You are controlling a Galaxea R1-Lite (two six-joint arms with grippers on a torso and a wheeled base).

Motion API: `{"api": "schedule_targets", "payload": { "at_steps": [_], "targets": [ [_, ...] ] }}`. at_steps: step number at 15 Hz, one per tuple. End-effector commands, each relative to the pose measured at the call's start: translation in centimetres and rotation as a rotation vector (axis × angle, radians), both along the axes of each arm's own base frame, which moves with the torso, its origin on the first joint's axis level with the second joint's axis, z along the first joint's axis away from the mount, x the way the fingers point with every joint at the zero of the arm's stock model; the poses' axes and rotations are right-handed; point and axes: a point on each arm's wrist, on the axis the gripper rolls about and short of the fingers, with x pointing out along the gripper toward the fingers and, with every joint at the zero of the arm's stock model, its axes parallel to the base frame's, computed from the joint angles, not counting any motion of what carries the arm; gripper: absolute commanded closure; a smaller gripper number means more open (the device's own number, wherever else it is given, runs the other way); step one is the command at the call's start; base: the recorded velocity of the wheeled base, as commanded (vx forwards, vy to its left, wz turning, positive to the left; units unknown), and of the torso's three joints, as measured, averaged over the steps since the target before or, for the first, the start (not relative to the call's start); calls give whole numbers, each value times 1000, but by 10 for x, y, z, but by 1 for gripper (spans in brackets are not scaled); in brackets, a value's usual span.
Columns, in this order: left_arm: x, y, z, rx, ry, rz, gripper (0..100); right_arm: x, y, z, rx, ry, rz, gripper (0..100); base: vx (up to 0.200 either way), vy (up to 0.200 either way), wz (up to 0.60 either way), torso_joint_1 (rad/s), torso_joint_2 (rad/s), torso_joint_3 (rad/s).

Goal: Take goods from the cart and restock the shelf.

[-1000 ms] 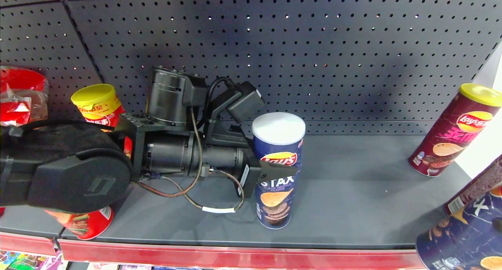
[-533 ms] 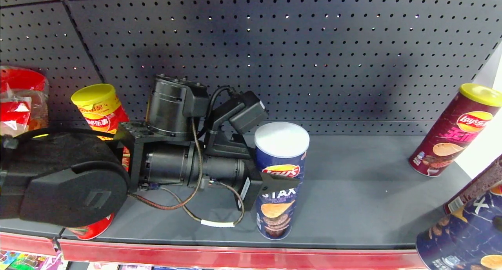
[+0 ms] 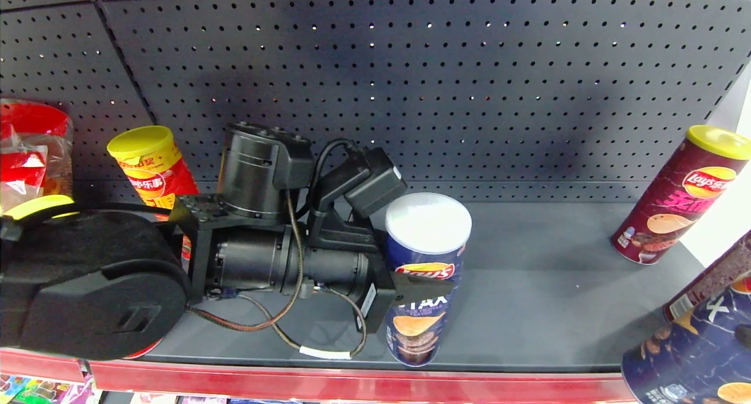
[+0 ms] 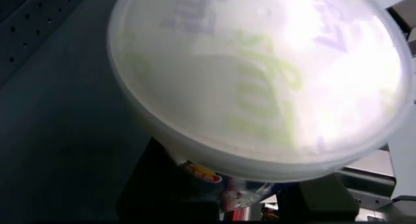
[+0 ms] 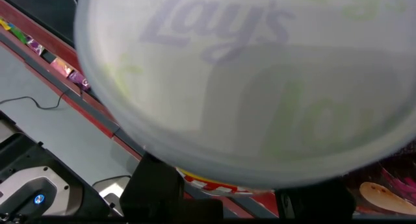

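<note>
Blue can [image 3: 419, 326] shifted forward, white translucent lid

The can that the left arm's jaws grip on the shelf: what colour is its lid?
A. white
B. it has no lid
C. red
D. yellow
A: the blue can in the left gripper has a white lid. The yellow lids are on the red can and the maroon can.

Back wall: dark grey pegboard panel [image 3: 469, 87], light glinting through some holes.
Shelf [image 3: 528, 287]: grey deck, red front strip [image 3: 352, 386].
Floor [image 5: 39, 126]: pale grey, thin black cable [image 5: 40, 106].
</note>
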Motion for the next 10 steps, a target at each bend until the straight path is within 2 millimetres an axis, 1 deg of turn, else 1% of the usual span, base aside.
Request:
{"api": "schedule_targets", "payload": {
  "at_steps": [1, 4, 8, 9, 10],
  "targets": [
    [-1, 1, -3, 6, 5, 2, 100, 0, 0, 0, -1, 1, 1, 100, 0, 0, 0, 0, 0, 0],
    [-1, 1, -3, 8, 3, 9, 100, 1, 0, 0, -1, 1, 1, 100, 0, 0, 0, 0, 0, 0],
    [-8, 2, -9, 7, 2, -3, 100, 1, 0, 1, -1, 3, 1, 100, 0, 0, 0, 0, 0, 0],
    [-8, 3, -11, 3, -3, -1, 0, 1, 0, 1, -1, 1, 1, 100, 0, 0, 0, 0, 0, 0],
    [-8, 3, -11, -1, -7, 5, 0, 2, 1, 1, -1, 3, 1, 100, 0, 0, 0, 0, 0, 0]
  ]
}}
